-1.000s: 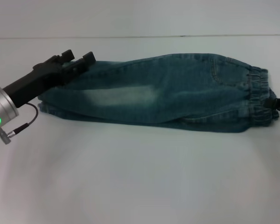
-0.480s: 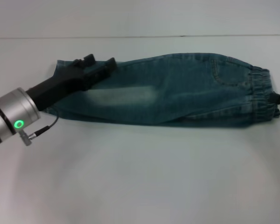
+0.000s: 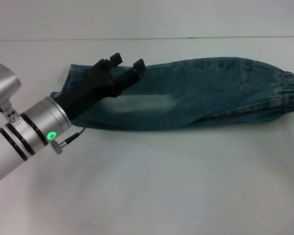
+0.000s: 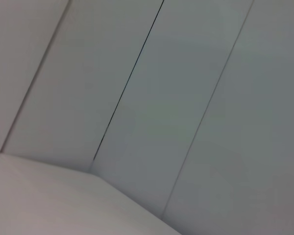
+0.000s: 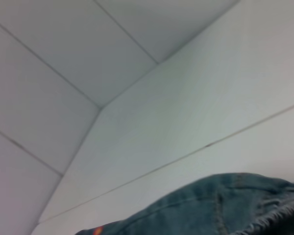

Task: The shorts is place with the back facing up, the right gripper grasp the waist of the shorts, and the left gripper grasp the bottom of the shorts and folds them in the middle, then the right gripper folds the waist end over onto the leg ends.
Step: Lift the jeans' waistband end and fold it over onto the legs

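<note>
Across the white worktop (image 3: 147,186) we have the shorts (image 3: 196,93) folded lengthwise, waist (image 3: 291,93) rightward. Our left claw (image 3: 127,62) hovers wide open, empty, over the leg ends (image 3: 71,85); our right claw is unseen. Next, carry the waist squarely onto the hems.

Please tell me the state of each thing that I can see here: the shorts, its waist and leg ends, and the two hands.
shorts: folded lengthwise, waist end lifted off the table.
waist: at the robot's right end, gathered.
leg ends: at the left end, partly under the arm.
left hand: open, over the shorts.
right hand: not in view.
</note>
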`<move>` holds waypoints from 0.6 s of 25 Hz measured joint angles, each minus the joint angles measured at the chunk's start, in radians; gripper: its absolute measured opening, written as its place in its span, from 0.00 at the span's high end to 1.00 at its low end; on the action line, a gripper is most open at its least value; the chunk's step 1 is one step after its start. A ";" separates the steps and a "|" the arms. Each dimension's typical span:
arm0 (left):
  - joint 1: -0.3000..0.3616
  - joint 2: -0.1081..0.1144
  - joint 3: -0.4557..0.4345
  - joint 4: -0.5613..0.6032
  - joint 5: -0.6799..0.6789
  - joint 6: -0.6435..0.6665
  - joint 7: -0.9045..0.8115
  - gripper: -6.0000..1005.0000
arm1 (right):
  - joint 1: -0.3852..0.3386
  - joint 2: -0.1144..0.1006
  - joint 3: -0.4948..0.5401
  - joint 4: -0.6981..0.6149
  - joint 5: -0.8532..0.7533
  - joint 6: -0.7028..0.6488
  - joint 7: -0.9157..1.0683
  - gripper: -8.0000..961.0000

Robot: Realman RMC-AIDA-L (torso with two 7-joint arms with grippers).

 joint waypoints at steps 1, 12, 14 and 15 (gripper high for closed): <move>-0.007 0.000 -0.001 -0.032 -0.021 -0.003 0.055 0.15 | 0.000 0.001 0.001 -0.015 0.000 -0.018 0.000 0.97; -0.107 0.000 -0.144 -0.391 -0.152 -0.165 0.775 0.35 | 0.073 0.002 -0.012 -0.247 0.067 -0.312 0.017 0.97; -0.113 0.000 -0.147 -0.407 -0.148 -0.178 0.795 0.45 | 0.097 -0.002 -0.012 -0.293 0.069 -0.346 0.047 0.97; -0.117 0.000 -0.146 -0.415 -0.144 -0.188 0.799 0.49 | 0.109 -0.006 -0.012 -0.311 0.069 -0.359 0.064 0.97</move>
